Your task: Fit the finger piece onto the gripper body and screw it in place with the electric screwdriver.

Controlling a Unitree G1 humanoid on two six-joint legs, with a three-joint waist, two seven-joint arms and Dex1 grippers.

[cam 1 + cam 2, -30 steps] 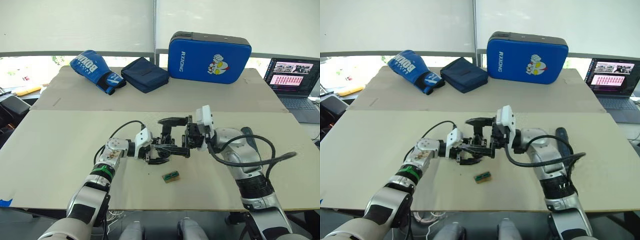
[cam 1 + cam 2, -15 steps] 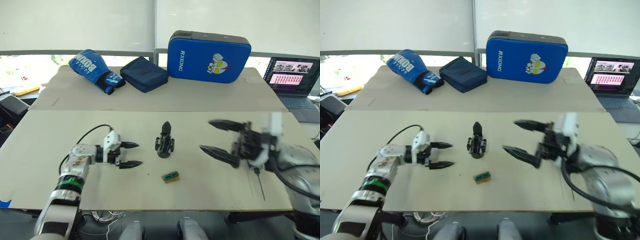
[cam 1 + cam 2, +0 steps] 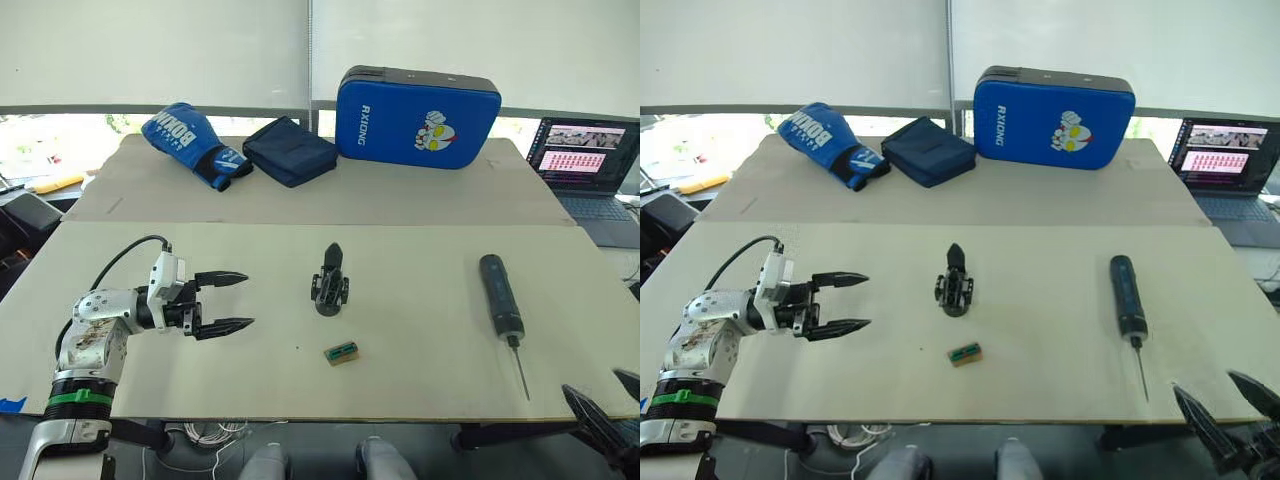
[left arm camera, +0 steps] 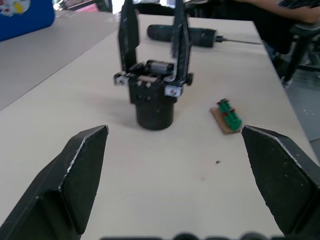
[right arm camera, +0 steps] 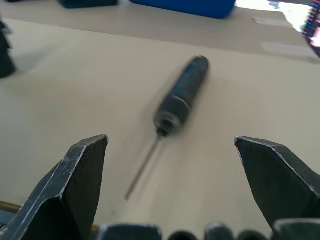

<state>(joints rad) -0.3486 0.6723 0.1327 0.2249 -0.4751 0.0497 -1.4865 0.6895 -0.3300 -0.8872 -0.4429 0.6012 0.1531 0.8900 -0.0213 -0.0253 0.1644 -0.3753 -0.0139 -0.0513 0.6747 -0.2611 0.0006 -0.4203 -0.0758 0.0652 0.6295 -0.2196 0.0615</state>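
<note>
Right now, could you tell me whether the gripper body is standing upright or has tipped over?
Upright. The gripper body stands on its round base on the table, its black fingers pointing up, untouched.

On the worktop [image 3: 420,330] stood one gripper body [image 3: 329,283], and it seemed to carry two upright black fingers [image 4: 128,35], though from above they merged into one. There was one electric screwdriver [image 3: 500,297] and one small green-and-tan block [image 3: 341,352]. Further back lay one blue boxing glove [image 3: 190,141], one dark blue pouch [image 3: 289,149] and one blue case [image 3: 418,116]. One laptop [image 3: 589,170] sat at the edge.
</note>
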